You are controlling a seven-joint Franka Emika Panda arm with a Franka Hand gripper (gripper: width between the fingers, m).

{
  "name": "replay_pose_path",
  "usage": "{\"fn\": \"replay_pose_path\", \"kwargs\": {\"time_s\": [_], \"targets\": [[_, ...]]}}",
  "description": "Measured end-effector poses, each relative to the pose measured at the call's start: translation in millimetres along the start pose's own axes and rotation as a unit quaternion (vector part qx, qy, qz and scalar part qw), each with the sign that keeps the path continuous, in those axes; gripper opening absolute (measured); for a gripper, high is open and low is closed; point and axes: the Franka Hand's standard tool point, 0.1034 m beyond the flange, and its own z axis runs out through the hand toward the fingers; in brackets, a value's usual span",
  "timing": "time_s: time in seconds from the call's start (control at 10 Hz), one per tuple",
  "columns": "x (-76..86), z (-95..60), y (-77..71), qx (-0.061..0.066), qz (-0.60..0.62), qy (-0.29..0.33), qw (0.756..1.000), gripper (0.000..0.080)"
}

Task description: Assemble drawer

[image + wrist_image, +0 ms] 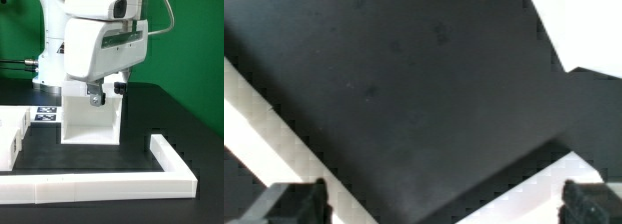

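The white cube casing (90,122) stands near the middle of the black table with its open side towards the camera. My gripper (108,95) hangs in front of the casing's upper part, fingers spread. In the wrist view the two dark fingertips (295,205) stand far apart with nothing between them, so the gripper (441,205) is open and empty. White walls (269,120) run on either side of a dark surface. A white boxy part (12,135), perhaps the drawer, lies at the exterior view's left edge, cut off by the frame. No knob shows on it, but small dark marker patches do.
The marker board (45,112) lies flat on the table behind the boxy part, to the casing's left. A low white border wall (150,182) runs along the table's front and up the exterior view's right side. A green backdrop stands behind.
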Motion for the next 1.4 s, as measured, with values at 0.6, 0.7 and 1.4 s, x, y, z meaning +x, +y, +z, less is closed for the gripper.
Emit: {"fn": "replay_pose_path", "kwargs": {"time_s": [0.6,0.7,1.4], "targets": [[0.0,0.1,0.0,0.000,0.000,0.000,1.000,0.0650],[-0.3,-1.5,-0.8,-0.001,0.009,0.001,1.000,0.0650],[-9.3,-26.9,-63.5,-0.013,0.201,0.002,0.980,0.0650]]}}
